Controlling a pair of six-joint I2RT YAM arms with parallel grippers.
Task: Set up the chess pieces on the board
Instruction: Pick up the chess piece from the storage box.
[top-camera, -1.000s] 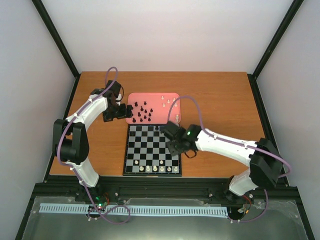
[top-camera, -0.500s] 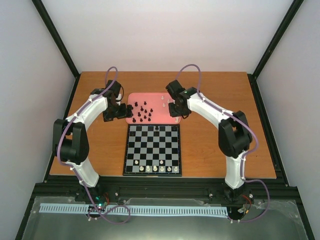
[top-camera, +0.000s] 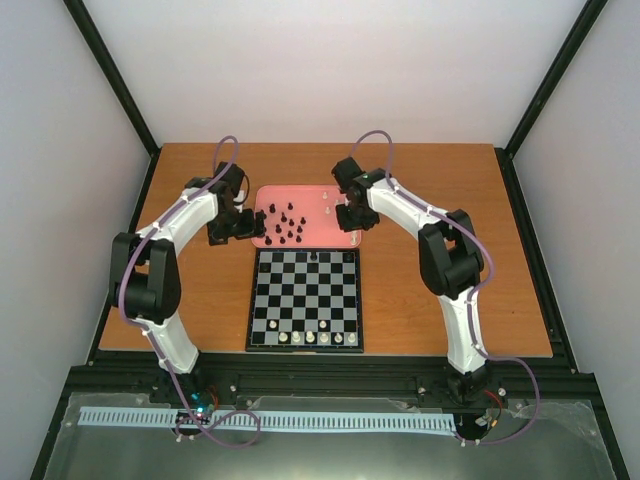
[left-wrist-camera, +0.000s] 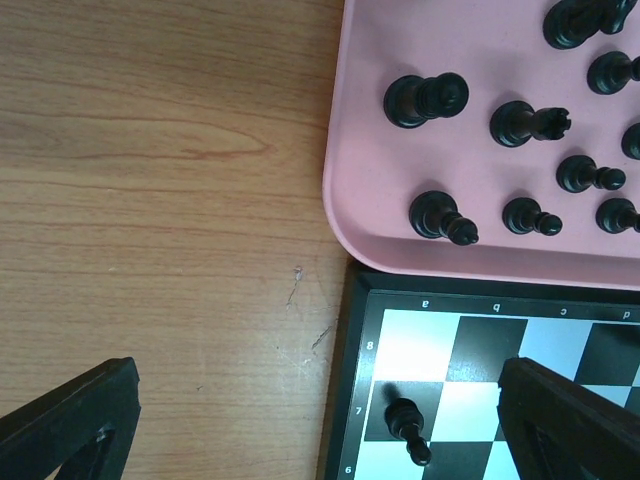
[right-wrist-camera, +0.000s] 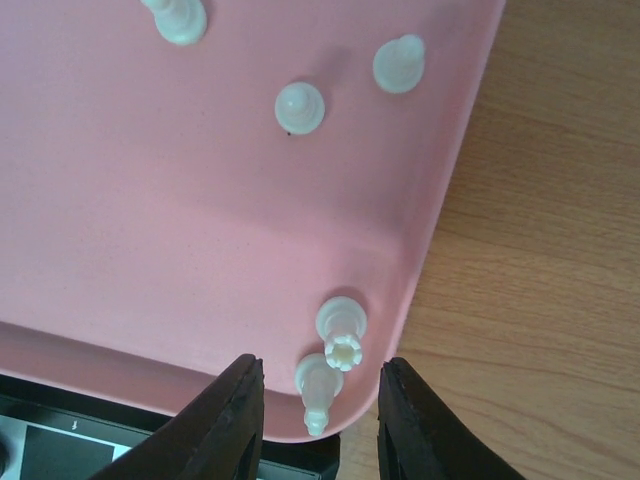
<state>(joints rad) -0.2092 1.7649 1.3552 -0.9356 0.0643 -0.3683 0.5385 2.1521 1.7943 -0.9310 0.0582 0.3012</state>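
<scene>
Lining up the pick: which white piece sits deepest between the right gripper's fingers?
The pointed-top white piece by the pink tray's corner rim; the crowned piece stands just beyond it.

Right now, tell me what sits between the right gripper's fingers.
Two white chess pieces in the pink tray's corner sit between the right gripper's fingers; the right wrist view shows it.

Bright, even, diffuse light; the chess pieces (left-wrist-camera: 426, 100) cast soft, short shadows; views sharp.
</scene>
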